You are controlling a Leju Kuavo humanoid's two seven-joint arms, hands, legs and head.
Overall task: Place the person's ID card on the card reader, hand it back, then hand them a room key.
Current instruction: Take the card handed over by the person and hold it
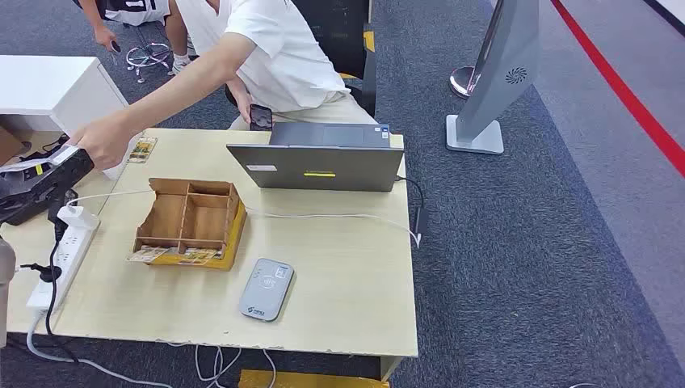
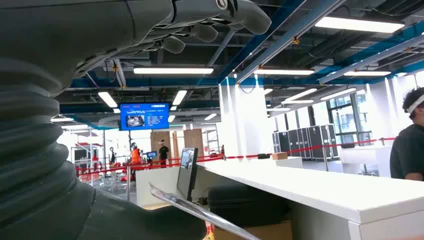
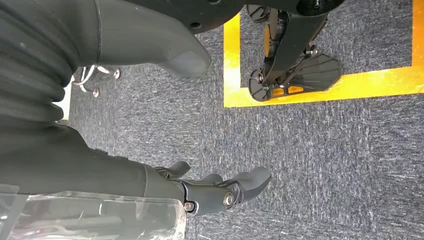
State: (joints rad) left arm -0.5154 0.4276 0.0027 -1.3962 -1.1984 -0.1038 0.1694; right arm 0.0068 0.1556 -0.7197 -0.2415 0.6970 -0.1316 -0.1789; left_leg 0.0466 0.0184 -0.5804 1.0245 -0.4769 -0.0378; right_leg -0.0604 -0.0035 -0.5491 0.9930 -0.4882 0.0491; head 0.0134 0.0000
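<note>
One person's hand (image 1: 103,144) reaches across the bench (image 1: 339,267) to the left hand (image 1: 44,182) at the bench's left edge, touching the card (image 1: 63,153) on it. Card reader (image 1: 266,288) lies nr the front edge, wooden box (image 1: 192,220) behind it, laptop (image 1: 319,166) at the back edge. Left wrist view: fingers (image 2: 200,30) are open, away from a thin card edge (image 2: 200,212); it isn't clamped. Right wrist view: right hand (image 3: 210,192) hangs over carpet (image 3: 325,160), fingers apart, holding nothing.

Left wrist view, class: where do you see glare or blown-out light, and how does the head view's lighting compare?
Left wrist view: ceiling strip lights and the far windows blow out to white, leaving the left hand dark against them. Head view: soft, even light, with faint shadows beside the laptop and card reader.
</note>
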